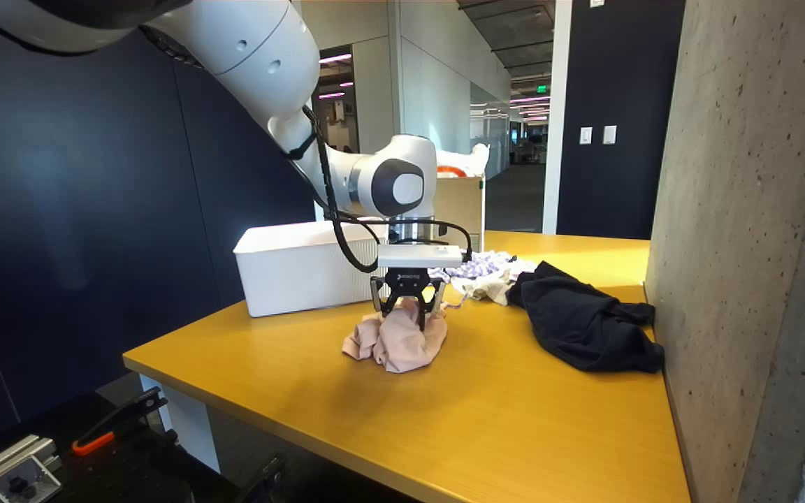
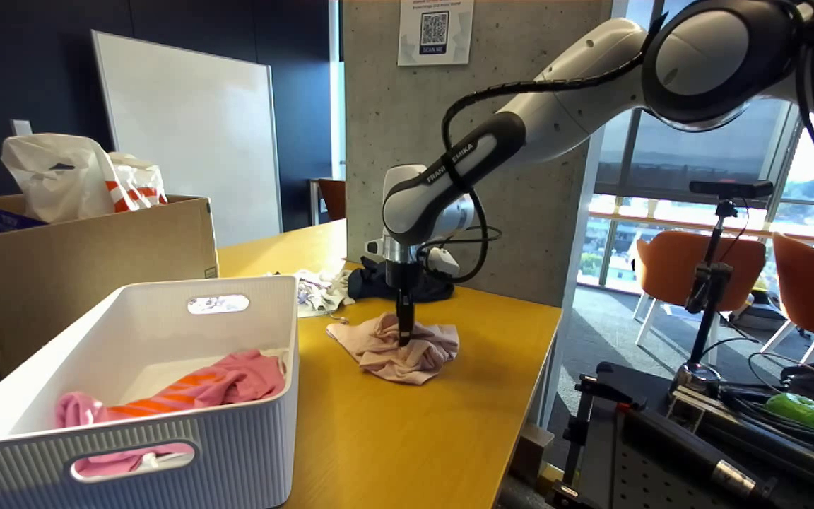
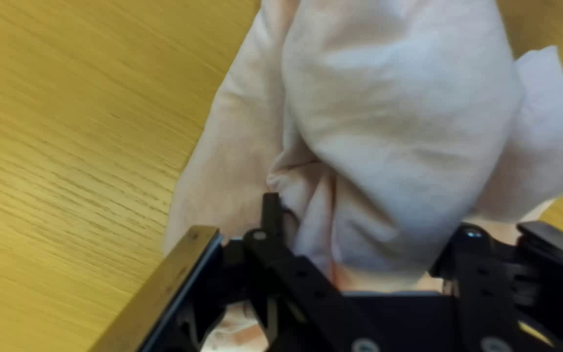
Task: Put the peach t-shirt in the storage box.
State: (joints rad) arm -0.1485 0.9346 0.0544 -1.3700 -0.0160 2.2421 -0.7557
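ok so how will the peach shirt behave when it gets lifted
The peach shirt will probably flop, given its soft, rumpled folds. Its thin edges suggest it is light. The parts spread on the table would likely trail.

- In an ext. view: crumpled peach fabric tee [image 2: 387, 360] on yellow wood table [image 2: 393, 445], R of white rect. plastic box [image 2: 244, 452]
- Pink/orange cloth [image 2: 191, 392] in box
- Heaped black cloth [image 2: 375, 285] bhd tee

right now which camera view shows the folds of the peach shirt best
The wrist view: the peach shirt fills much of the picture, with folds close up between the open fingers, though it runs out of frame. Both exterior views show it smaller, crumpled on the table, partly behind the fingers.
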